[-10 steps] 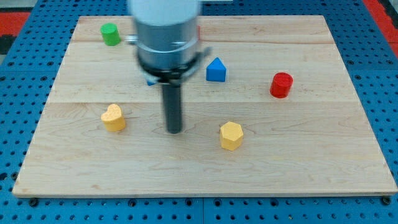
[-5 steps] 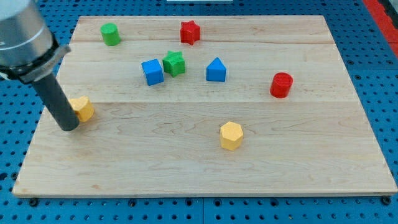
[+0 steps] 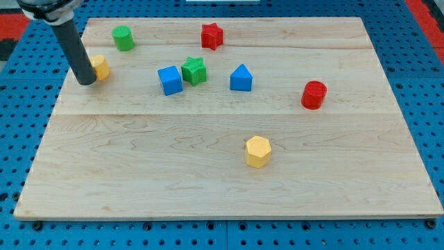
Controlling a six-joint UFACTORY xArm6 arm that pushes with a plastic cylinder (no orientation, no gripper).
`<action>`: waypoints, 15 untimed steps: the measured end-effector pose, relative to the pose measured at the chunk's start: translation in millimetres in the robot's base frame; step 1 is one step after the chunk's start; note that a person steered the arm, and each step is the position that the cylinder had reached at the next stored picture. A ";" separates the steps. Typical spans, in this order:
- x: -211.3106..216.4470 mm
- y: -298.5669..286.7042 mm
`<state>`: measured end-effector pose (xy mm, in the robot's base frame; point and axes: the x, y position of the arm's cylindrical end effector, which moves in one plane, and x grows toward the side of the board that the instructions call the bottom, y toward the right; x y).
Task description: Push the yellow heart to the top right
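The yellow heart lies near the board's left edge, in the upper part, below and left of the green cylinder. My tip rests on the board right against the heart's left side, partly covering it. The rod rises from the tip toward the view's top left corner.
A red star sits at the top middle. A blue cube, a green star and a blue triangular block stand in a row mid-board. A red cylinder is at the right, a yellow hexagon lower middle. The wooden board lies on a blue pegboard.
My tip swept left from the board's middle, then up along the left edge. The yellow heart moved left and then upward with it, toward the green cylinder.
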<state>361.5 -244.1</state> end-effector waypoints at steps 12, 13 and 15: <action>-53.1 165.1; -68.4 173.0; -67.3 329.8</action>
<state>294.3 85.7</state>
